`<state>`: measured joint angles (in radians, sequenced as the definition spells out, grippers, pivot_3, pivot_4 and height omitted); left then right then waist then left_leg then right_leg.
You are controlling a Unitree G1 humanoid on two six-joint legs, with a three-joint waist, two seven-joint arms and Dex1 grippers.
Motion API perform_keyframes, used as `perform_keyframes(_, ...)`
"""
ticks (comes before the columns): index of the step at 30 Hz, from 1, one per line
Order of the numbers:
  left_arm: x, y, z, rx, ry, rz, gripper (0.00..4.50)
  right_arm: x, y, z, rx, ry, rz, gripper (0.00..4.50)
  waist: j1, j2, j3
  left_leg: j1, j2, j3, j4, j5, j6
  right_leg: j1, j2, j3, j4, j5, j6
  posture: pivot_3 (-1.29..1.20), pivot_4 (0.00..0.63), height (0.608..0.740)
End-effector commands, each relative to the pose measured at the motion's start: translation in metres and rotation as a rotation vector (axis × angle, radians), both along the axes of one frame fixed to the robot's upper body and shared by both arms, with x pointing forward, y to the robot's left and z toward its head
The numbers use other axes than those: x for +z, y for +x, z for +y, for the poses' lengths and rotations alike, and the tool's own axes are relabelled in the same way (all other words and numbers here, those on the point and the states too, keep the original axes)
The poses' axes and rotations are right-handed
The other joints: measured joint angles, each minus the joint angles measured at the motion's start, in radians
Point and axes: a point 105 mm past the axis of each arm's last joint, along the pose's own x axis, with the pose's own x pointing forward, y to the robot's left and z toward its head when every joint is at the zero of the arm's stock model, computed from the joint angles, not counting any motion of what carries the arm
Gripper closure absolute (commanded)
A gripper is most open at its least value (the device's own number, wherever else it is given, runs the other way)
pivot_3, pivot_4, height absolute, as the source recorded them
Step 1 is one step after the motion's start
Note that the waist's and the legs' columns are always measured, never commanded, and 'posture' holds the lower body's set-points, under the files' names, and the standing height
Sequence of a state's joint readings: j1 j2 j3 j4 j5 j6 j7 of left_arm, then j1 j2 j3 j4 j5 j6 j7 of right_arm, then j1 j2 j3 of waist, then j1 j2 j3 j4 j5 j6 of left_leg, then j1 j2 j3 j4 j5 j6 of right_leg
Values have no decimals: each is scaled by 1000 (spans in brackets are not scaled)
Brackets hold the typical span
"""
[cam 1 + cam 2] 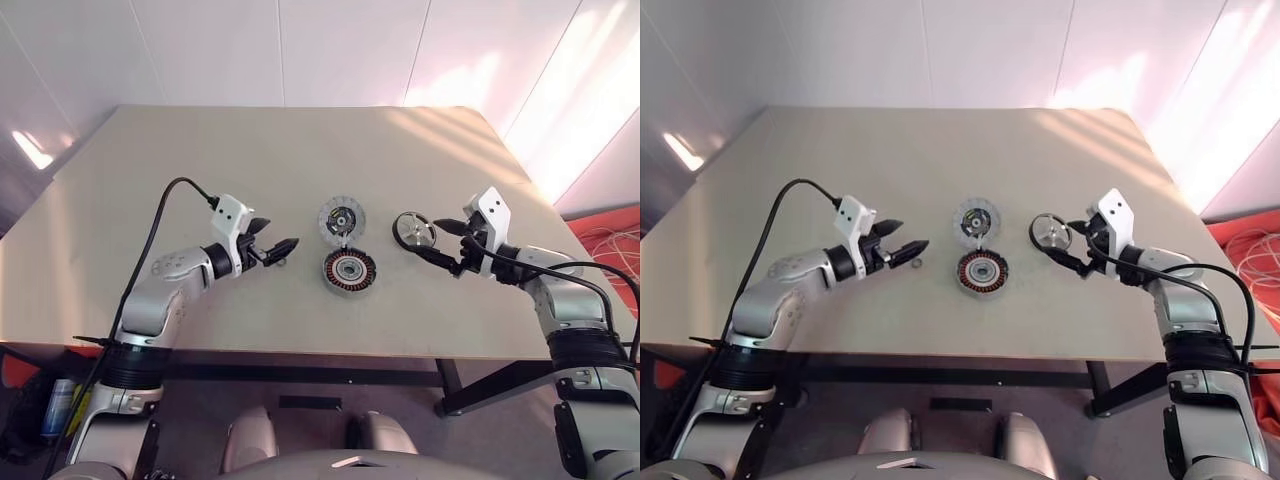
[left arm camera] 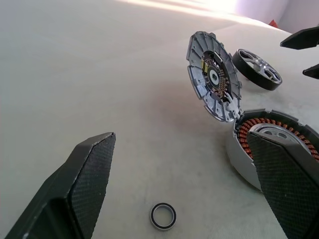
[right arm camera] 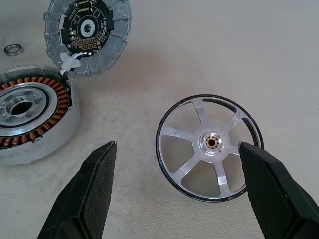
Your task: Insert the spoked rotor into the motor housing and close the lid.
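I saw the spoked rotor (image 3: 209, 147) lying flat on the surface (image 1: 200, 160), just right of the motor housing (image 1: 349, 270), whose lid (image 1: 342, 218) lay swung open behind it. My right end effector (image 1: 449, 247) sat fingers apart beside the rotor. My left end effector (image 1: 275, 237), also spread, hovered near a small ring (image 2: 163, 216).

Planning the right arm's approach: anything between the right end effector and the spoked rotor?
Nothing: bare table between the open right end effector and the spoked rotor, per the right wrist view.
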<state>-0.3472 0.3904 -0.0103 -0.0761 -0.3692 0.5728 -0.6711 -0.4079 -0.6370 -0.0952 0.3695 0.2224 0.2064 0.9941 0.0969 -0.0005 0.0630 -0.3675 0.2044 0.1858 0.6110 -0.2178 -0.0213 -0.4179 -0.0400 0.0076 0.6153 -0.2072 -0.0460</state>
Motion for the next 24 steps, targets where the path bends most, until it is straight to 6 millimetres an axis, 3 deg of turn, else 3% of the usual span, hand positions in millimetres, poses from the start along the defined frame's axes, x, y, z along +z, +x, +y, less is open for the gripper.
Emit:
perform_keyframes(1,0,1,7,-6,21,-31,22,18,0,2,21,-2,-60,114,0,0,0,-1,0,-2,0,0,0,0,0,-1,0,0,0,0,0,740)
perform_keyframes(9,-44,-2,18,-44,278,-30,22,18,1,1,19,-6,-65,114,0,0,0,-1,-1,-9,0,2,-2,4,-1,-7,0,0,0,0,0,740)
perform_keyframes(12,-51,2,20,-53,343,-63,22,18,1,1,19,-6,-65,114,0,0,0,1,-1,-9,0,3,-2,6,-2,-8,-1,0,0,0,0,740)
perform_keyframes(24,-74,0,3,-139,331,-51,22,19,0,0,13,-9,-73,114,2,4,-2,6,-5,-10,-1,3,-1,16,-9,-14,-3,-1,2,0,0,740)
